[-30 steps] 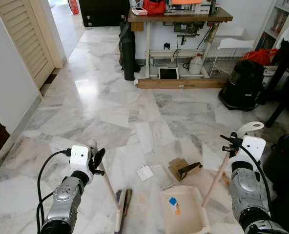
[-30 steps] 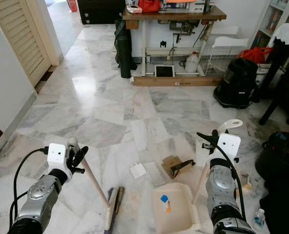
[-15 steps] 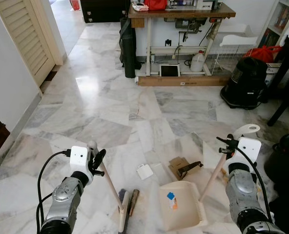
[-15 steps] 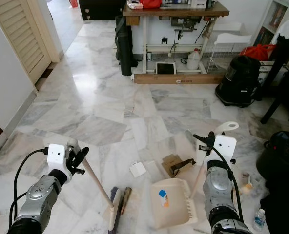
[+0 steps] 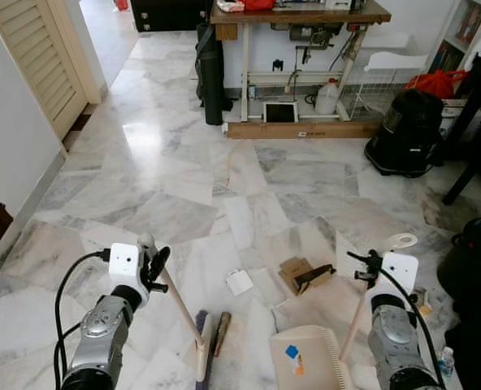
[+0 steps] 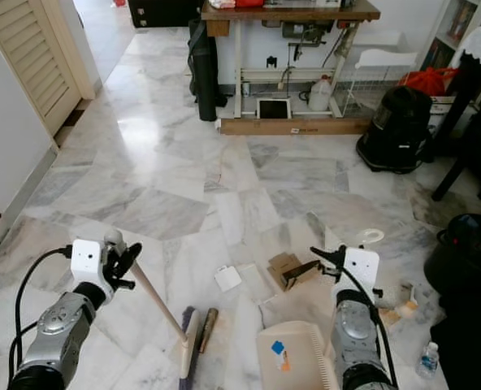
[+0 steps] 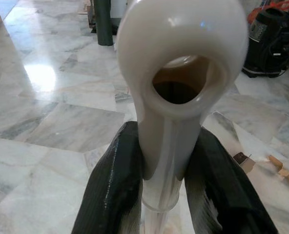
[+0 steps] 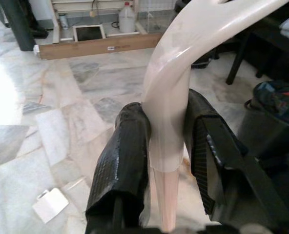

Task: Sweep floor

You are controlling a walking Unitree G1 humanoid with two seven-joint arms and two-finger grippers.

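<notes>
A broom with a cream handle (image 5: 179, 305) leans across the marble floor, its brush head (image 5: 206, 351) down near my feet. My left gripper (image 5: 151, 264) is shut on the handle's looped top (image 7: 181, 58); black fingers (image 7: 117, 185) press both sides. My right gripper (image 5: 369, 266) is shut on the long handle (image 8: 166, 122) of a cream dustpan (image 5: 309, 364), which holds a blue scrap (image 5: 292, 352). On the floor ahead lie a white paper piece (image 5: 240, 282) and a brown cardboard piece (image 5: 293, 272) with a black part on it.
A wooden work table (image 5: 297, 14) with clutter below stands at the back. A black vacuum (image 5: 407, 122) sits at right, a dark bin (image 5: 476, 260) nearer. A louvred door (image 5: 37, 57) is on the left. A small bottle (image 5: 445, 363) stands by my right side.
The view has shifted a little. The dustpan has drawn back toward me, away from the cardboard piece, and my right gripper sits lower and nearer the middle. The left gripper and broom hardly moved.
</notes>
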